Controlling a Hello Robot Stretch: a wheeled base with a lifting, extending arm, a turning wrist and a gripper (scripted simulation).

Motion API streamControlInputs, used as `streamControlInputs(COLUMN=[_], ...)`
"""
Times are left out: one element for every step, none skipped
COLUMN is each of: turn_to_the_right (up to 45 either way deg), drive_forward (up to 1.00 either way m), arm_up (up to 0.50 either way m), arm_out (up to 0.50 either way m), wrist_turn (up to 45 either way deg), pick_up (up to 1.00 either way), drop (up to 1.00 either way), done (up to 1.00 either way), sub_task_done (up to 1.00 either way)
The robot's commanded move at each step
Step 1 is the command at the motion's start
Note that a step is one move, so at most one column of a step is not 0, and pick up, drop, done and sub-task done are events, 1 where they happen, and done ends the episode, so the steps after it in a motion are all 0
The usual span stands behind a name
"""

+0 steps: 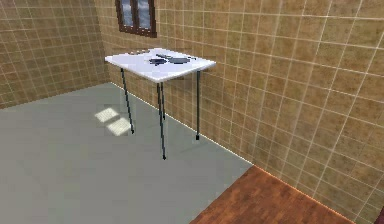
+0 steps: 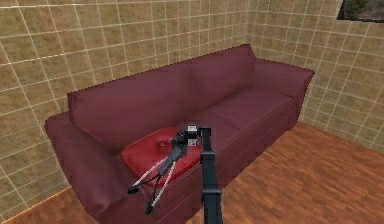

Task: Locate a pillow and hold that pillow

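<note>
Tiled walls [image 1: 300, 80], white table [image 1: 135, 60], sofa [image 2: 200, 85] (red pillow [image 2: 145, 150])

Place: a home, a living room.
Seating: a dark red sofa [image 2: 200, 95] from 9 to 2 o'clock in the arm side view, with a red pillow [image 2: 143, 153] on its seat.
Table: a white table [image 1: 200, 66] on thin legs, at 12 o'clock in the forward view.
Window: a wood-framed window [image 1: 136, 14] at 11 o'clock.
Walls: tan tiles [image 1: 300, 80].
Floor: grey, with wood boards [image 1: 270, 200] at 5 o'clock.

One sofa [image 2: 205, 85], one pillow [image 2: 148, 152] (dark red), one white table [image 1: 128, 60]
</note>
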Motion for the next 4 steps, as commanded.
streamControlInputs(turn_to_the_right=[0.0,0.0,0.0,0.0], drive_forward=[0.0,0.0,0.0,0.0], arm_up=[0.0,0.0,-0.3,0.0], arm_out=[0.0,0.0,0.0,0.0], wrist_turn=[45.0,24.0,0.0,0.0], pick_up=[0.0,0.0,0.0,1.0], drop=[0.0,0.0,0.0,0.0], done=[0.0,0.0,0.0,0.0], sub_task_done=[0.0,0.0,0.0,0.0])
